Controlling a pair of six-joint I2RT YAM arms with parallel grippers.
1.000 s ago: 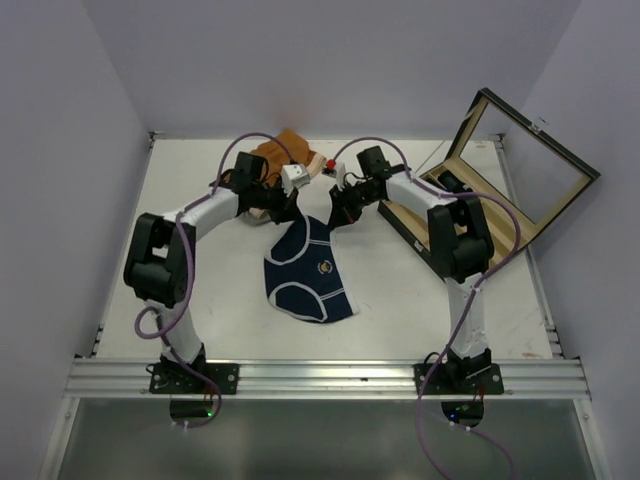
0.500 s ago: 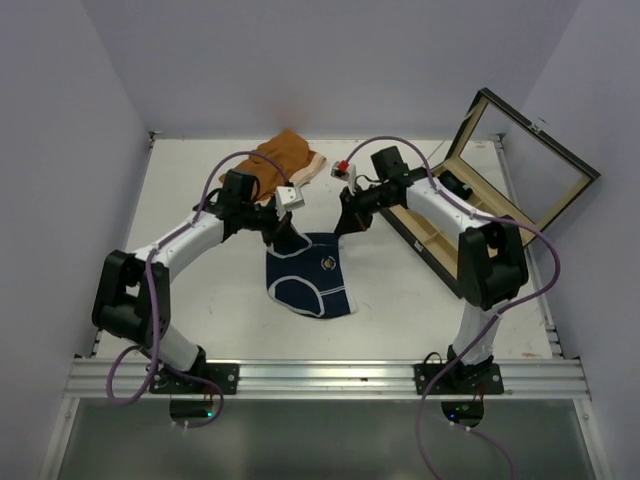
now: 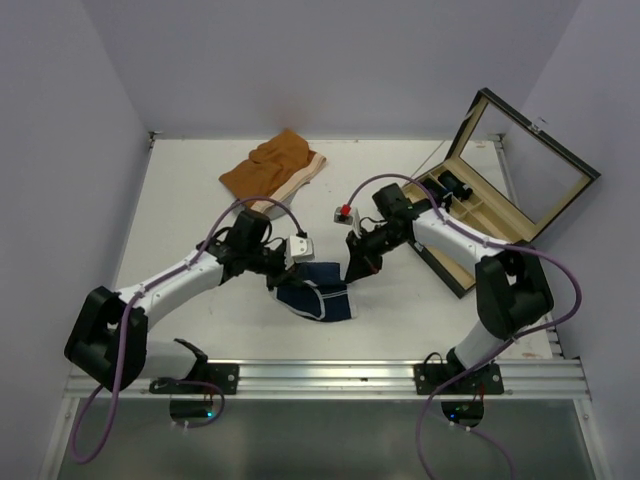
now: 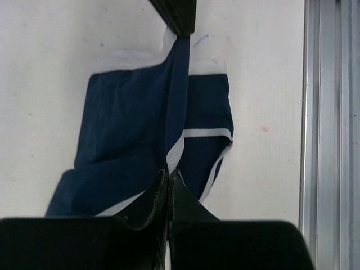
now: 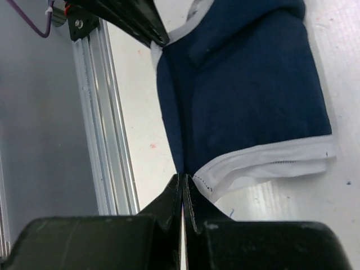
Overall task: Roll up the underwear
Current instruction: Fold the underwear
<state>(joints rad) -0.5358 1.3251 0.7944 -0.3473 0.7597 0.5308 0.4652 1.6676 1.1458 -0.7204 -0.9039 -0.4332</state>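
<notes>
Item: the underwear, navy-blue with white trim.
Position: on the counter, near its front edge, just behind the aluminium rail and between the two arms.
Condition: only partly folded over itself, the rest still spread on the counter. In the left wrist view, a ridge of navy fabric runs raised from one set of jaws to the other. White trim shows along the far and near edges.
Left jaws: pressed together on the white-trimmed edge at the underwear's left side, with no gap between the tips.
Right jaws: pressed together on the trimmed edge at the underwear's right side, also with no gap.
Left arm: stretched low across the counter from the near left corner, its wrist at the underwear.
Right arm: bent inward from the near right, its wrist beside the underwear.
Other garment: orange-brown shorts with a cream waistband, lying at the back of the counter, well apart from the underwear.
Case: open wooden case at the right, lid raised, small items in its compartments too small to identify.
</notes>
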